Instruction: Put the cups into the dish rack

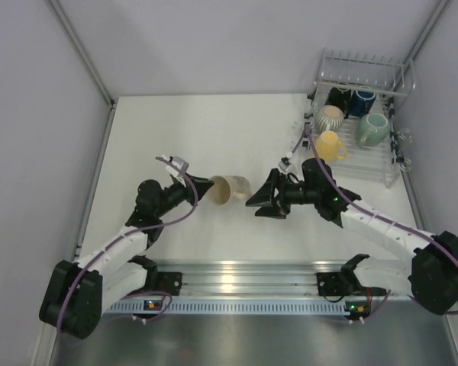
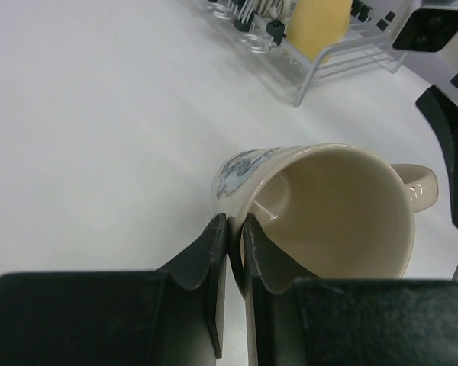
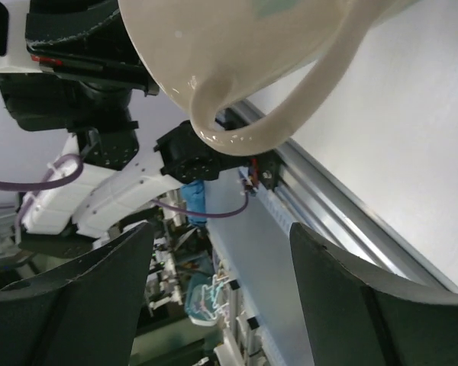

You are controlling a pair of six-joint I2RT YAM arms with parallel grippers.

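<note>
A tall cream cup [image 1: 230,188] hangs tilted above mid-table, my left gripper [image 1: 206,191] shut on its rim. In the left wrist view the jaws [image 2: 234,229] pinch the wall of the cream cup [image 2: 336,217], one finger inside and one outside, with the handle pointing right. My right gripper [image 1: 256,207] stands open just right of the cup. In the right wrist view the cream cup [image 3: 237,46] and its handle [image 3: 290,114] hang beyond the open gripper [image 3: 221,229], nothing between the fingers. The dish rack [image 1: 393,164] at the back right holds several cups, among them yellow [image 1: 330,145], teal-green [image 1: 372,130] and grey ribbed [image 1: 330,117].
A dark blue cup [image 1: 362,101] and a black cup [image 1: 338,97] sit at the rack's far end. The rack's corner [image 2: 320,65] and the yellow cup [image 2: 317,23] show in the left wrist view. White walls enclose the table; a metal rail [image 1: 244,274] runs along the near edge.
</note>
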